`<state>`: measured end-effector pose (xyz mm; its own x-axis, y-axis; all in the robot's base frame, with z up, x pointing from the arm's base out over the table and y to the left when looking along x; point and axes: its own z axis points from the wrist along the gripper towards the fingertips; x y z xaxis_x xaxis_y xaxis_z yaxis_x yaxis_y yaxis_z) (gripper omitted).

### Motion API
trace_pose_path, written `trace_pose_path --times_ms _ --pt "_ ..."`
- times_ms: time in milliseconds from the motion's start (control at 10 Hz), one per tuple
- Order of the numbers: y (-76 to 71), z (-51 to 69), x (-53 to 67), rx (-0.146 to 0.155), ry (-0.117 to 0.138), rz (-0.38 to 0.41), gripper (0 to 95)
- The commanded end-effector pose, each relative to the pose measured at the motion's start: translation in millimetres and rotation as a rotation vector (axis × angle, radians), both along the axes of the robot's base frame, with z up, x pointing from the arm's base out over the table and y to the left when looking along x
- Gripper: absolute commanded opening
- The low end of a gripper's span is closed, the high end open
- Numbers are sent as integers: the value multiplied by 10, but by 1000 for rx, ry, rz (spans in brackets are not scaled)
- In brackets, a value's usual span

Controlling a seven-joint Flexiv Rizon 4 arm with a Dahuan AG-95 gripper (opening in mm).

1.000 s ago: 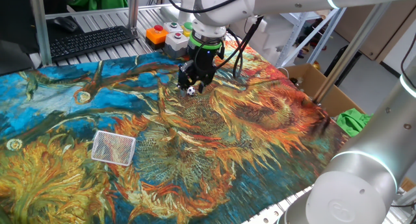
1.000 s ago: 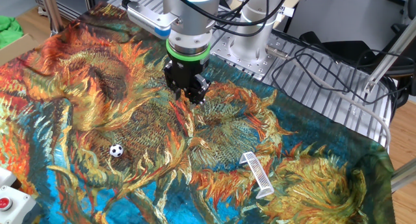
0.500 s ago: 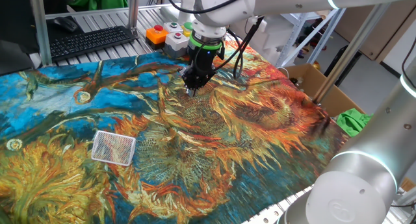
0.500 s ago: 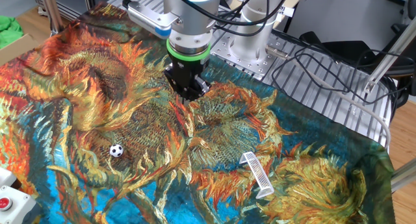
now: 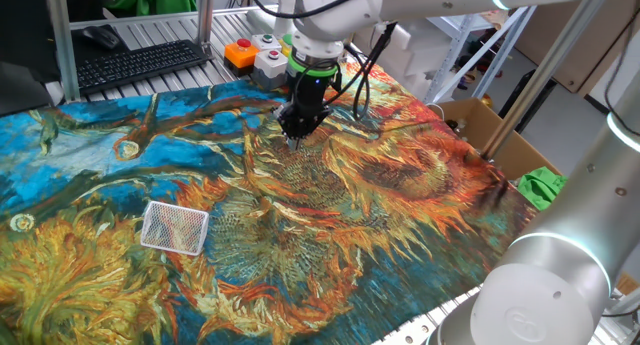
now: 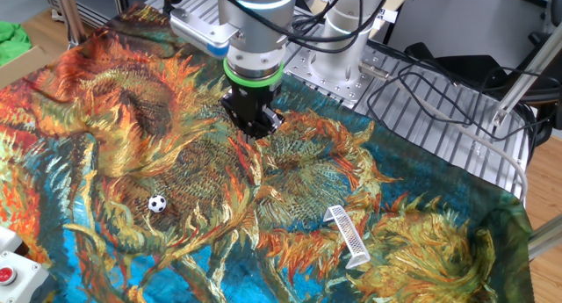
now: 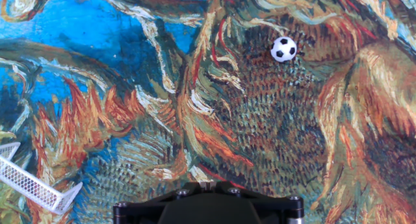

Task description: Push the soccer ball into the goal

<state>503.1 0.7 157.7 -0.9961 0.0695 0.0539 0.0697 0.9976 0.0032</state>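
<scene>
On the sunflower-patterned cloth [image 6: 114, 119] that covers the desk, the soccer ball [image 6: 157, 203] lies by itself on a dark brown flower head, touching nothing. The tool [image 6: 254, 127] hangs well apart from the ball, pointing straight down with its tips high above the cloth, its two fingers clenched together on nothing. In the hand view the ball [image 7: 283, 49] sits up in the right part of the picture, clear of the tool's black body at the bottom edge. The goal [image 6: 347, 234] rests on the cloth far from the ball, on the other side of the tool (its white mesh frame lies tilted rather than square to the cloth's edge). Beyond the cloth, past the ball, a box of coloured buttons [image 5: 262, 51] stands near a black keyboard [image 5: 140, 63].
</scene>
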Motion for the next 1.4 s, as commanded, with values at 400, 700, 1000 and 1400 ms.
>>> trace_pose_path --times_ms 400,700,1000,1400 --pt "-205 -278 268 4 -5 26 0" --pt "-357 -401 491 5 -11 48 0" --pt "-513 -474 752 5 -18 79 0" --pt "-759 -579 1112 7 -16 123 0"
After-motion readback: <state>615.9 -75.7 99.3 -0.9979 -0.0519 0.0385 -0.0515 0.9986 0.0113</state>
